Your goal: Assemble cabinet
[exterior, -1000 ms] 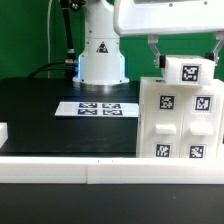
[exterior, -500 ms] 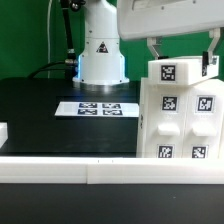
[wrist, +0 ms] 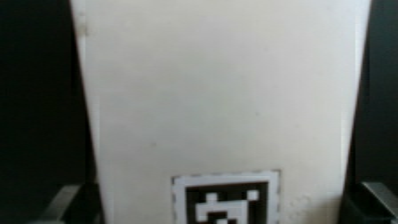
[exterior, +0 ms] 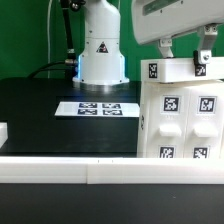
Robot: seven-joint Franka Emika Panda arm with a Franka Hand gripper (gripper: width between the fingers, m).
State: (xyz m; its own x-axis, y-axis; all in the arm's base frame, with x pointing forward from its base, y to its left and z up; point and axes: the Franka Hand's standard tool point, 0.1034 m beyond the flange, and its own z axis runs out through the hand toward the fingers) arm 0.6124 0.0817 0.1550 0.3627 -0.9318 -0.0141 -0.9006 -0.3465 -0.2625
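Observation:
The cabinet (exterior: pixel 180 125), a large white box with a panelled face of four tagged sections, stands upright at the exterior view's right. A flat white top piece (exterior: pixel 185 70) with a marker tag lies on top of it. My gripper (exterior: pixel 185 58) comes down from above, one finger on each side of this piece, and is shut on it. In the wrist view the top piece (wrist: pixel 214 100) fills the frame. Its tag is near my gripper (wrist: pixel 217 205), and a dark finger shows at each of its long edges.
The marker board (exterior: pixel 98 108) lies flat on the black table, mid-back. The robot base (exterior: pixel 100 50) stands behind it. A small white block (exterior: pixel 3 130) sits at the left edge. A white rail (exterior: pixel 110 172) runs along the table's front.
My gripper has turned with the top piece. Its tag has swung from the middle of the piece's front to its left corner. The hand now looks larger. The cabinet has shifted slightly to the right.

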